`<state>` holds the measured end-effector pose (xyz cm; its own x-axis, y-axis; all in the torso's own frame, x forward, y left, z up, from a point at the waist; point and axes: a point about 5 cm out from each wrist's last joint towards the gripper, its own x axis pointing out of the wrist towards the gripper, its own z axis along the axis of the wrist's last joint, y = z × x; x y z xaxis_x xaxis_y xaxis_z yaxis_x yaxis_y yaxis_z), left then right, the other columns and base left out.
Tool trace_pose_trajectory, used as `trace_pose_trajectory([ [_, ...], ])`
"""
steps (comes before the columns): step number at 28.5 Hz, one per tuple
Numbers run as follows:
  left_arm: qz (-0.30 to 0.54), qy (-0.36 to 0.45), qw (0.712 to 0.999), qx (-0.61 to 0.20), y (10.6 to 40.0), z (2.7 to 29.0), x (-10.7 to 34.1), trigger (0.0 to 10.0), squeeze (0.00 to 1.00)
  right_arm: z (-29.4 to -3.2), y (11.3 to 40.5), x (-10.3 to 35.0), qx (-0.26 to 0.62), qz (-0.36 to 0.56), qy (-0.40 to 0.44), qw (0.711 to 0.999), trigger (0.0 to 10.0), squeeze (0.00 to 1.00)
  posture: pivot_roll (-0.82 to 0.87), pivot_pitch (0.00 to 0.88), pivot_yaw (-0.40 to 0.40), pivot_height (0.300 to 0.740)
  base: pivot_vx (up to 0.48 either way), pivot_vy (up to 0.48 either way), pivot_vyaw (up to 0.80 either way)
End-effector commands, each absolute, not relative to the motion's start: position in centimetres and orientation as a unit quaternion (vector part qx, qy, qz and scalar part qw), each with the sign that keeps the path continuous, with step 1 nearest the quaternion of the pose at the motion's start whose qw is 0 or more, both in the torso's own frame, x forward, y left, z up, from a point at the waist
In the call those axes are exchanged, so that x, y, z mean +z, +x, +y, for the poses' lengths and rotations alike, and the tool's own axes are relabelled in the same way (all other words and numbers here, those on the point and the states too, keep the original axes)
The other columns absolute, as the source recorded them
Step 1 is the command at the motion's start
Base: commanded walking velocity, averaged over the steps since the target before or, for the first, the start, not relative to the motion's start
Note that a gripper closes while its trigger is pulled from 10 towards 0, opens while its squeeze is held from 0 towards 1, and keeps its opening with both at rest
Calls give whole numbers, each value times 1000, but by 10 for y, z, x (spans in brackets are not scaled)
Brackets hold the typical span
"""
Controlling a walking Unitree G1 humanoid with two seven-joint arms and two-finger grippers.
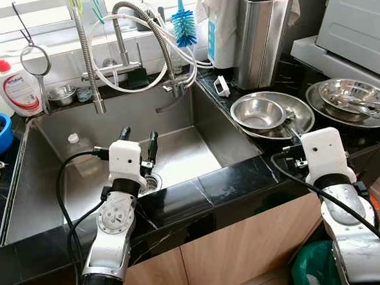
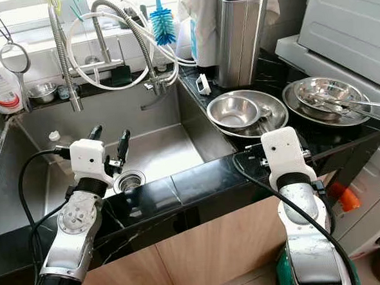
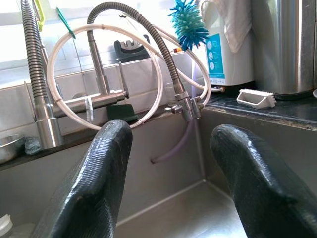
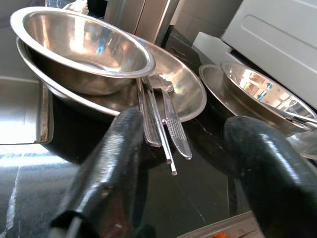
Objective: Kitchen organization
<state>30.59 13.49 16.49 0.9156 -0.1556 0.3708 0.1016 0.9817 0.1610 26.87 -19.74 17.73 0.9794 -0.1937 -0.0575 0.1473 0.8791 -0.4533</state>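
Right gripper (image 4: 181, 163) open, near the cutlery handles (image 4: 161, 124) poking out of the stacked steel bowls (image 1: 266, 115) right of the sink (image 1: 178, 156): likely light, stiff, slippery, best pinched at handle ends; left gripper (image 1: 138, 142) open over the sink.

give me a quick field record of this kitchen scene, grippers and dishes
left gripper: open, over the sink near the drain
right gripper: open, above the black counter, aimed at utensil handles
small bowl: nested in a wider steel dish
second dish stack: further right
blue brush: hanging by the faucet
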Motion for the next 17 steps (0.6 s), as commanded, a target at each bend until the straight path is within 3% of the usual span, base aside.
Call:
trace_pose_trajectory([
  [1,-184,74,978,-65,306,137,160,10000,0,-192,270,178,-74,53,-227,970,10000,953,-136,0,50,740,0,0,0],
  [2,-184,74,978,-65,306,137,160,10000,0,-192,270,178,-74,53,-227,970,10000,953,-136,0,50,740,0,0,0],
  [3,-184,74,978,-64,306,138,160,10000,0,-191,270,177,-70,56,-229,969,10000,408,-136,0,50,740,0,0,0],
  [5,-184,74,978,-64,306,138,160,10000,0,-191,270,177,-70,56,-229,969,10000,408,-136,0,50,740,0,0,0],
  [6,-182,74,979,-62,305,139,159,10000,0,-191,269,177,-71,66,-234,967,10000,0,-135,0,48,740,0,0,0],
  [17,-181,72,979,-60,306,138,159,10000,0,-196,270,179,-82,71,-240,965,10000,0,-137,0,46,740,0,0,0],
])
